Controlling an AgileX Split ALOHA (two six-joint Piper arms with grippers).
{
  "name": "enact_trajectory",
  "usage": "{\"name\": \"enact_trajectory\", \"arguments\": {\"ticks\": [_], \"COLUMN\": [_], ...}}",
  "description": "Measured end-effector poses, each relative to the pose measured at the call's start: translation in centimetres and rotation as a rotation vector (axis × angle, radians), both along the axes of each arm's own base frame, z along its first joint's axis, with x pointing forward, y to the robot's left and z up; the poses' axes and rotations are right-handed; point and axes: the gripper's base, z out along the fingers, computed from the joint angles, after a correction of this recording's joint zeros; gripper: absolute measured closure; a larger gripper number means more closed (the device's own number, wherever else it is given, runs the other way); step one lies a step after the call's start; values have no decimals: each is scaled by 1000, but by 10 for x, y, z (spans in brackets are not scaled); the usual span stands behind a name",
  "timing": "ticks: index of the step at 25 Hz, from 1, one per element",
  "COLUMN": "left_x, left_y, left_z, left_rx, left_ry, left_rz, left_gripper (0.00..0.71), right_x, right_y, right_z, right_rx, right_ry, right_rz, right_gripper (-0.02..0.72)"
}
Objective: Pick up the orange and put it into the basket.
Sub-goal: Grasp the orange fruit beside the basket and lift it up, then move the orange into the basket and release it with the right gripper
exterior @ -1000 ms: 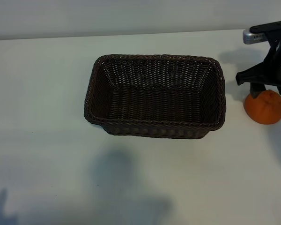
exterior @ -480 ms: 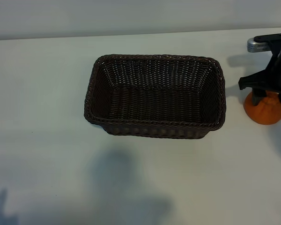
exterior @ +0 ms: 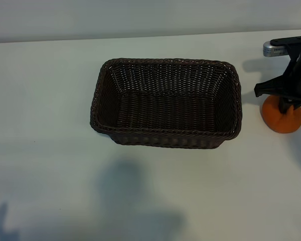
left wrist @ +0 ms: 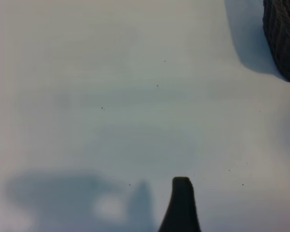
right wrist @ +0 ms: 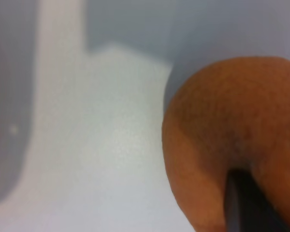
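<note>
The orange (exterior: 280, 120) sits on the white table at the far right, a little apart from the basket's right end. My right gripper (exterior: 287, 106) stands straight down on it, its jaws closed in on the raised stem end. In the right wrist view the orange (right wrist: 222, 125) fills the lower right of the frame close up, with one dark finger (right wrist: 246, 203) pressed against its skin. The dark brown wicker basket (exterior: 165, 61) stands in the middle of the table with nothing in it. One fingertip (left wrist: 181, 193) of my open left gripper hangs over bare table, away from the basket's corner (left wrist: 282, 38).
The white table (exterior: 50, 125) stretches wide to the left of and in front of the basket. Its far edge meets a pale wall. The right arm's black bracket and silver wrist part (exterior: 273, 48) rise above the orange.
My right gripper's fingers stood either side of the orange; now they have closed in on its top. The arm has come down slightly. The basket has not moved.
</note>
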Motion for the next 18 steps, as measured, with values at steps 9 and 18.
{"name": "enact_trajectory", "arguments": {"ticks": [9, 18], "left_x": [0, 0], "left_y": [0, 0], "left_z": [0, 0], "left_rx": [0, 0], "left_ry": [0, -1], "left_rz": [0, 0], "left_gripper": [116, 116], "right_x": [-1, -19], "right_y": [0, 0], "right_z": [23, 123], "right_rx": [-2, -2], "right_ry": [-31, -141], "right_rz": [4, 20], "right_gripper": [616, 624]}}
